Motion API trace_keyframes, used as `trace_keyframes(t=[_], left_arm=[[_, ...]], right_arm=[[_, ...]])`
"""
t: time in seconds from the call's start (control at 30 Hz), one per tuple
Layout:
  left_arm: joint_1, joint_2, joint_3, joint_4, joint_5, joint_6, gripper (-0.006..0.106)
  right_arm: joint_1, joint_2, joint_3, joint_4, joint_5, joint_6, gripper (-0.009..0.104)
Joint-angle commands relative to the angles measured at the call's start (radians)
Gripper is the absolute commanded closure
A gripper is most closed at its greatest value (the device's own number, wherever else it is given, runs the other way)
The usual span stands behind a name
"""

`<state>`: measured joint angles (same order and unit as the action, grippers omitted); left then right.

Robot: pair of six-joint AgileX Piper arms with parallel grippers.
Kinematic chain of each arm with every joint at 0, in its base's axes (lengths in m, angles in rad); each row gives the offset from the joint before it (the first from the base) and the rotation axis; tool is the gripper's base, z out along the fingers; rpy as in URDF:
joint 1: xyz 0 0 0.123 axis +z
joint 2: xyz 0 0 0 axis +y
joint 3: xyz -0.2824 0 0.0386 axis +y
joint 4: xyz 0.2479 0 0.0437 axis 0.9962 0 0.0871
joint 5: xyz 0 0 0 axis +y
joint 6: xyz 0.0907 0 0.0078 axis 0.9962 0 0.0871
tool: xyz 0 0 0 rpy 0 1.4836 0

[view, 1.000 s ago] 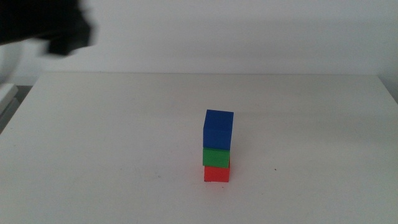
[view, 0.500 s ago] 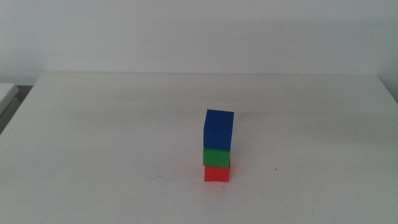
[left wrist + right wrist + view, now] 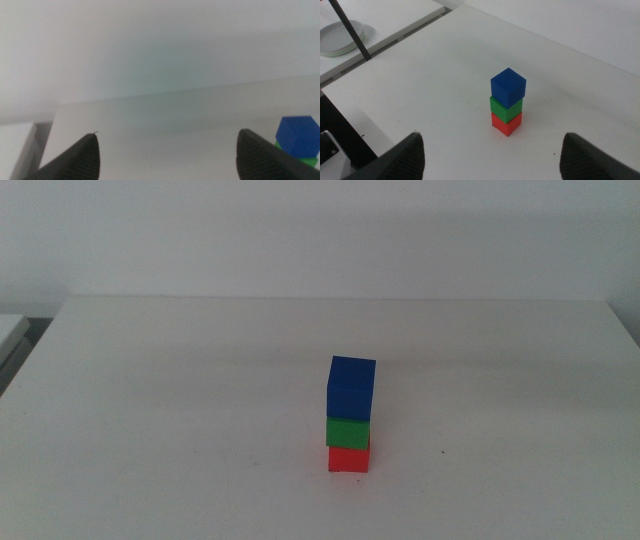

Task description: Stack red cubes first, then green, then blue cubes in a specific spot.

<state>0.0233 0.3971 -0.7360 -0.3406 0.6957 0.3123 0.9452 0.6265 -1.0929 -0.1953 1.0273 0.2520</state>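
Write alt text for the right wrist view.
A three-cube tower stands on a white table: blue cube on green cube on red cube. The right pincer is open, clear of the stack, its dark jaws at the frame's lower corners.

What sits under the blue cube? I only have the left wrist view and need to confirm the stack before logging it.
Observer: The green cube sits directly under the blue cube, square on the red cube.
Operator: And beneath the green?
Observer: The red cube is at the bottom, touching the table.
Operator: Where is the right gripper?
Observer: The right gripper is open, apart from the stack; the left gripper is open too, and neither shows in the middle view.
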Motion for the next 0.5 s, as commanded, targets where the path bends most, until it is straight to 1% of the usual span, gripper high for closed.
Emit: trace_keyframes(t=[0.0,0.1,0.27,0.47], left_arm=[[0.021,-0.004,0.006,-0.059,-0.035,0.072,0.008],[0.016,-0.004,0.006,-0.010,-0.080,0.073,0.008],[0.014,-0.004,0.006,-0.004,-0.135,0.073,0.008],[0.014,-0.004,0.006,0.002,-0.139,0.080,0.008]], right_arm=[[0.002,-0.003,0.006,-0.005,-0.007,-0.005,0.017],[0.002,-0.003,0.006,-0.005,-0.007,-0.005,0.017],[0.002,-0.003,0.006,-0.005,-0.007,-0.005,0.017],[0.002,-0.003,0.006,-0.005,-0.007,-0.005,0.017]])
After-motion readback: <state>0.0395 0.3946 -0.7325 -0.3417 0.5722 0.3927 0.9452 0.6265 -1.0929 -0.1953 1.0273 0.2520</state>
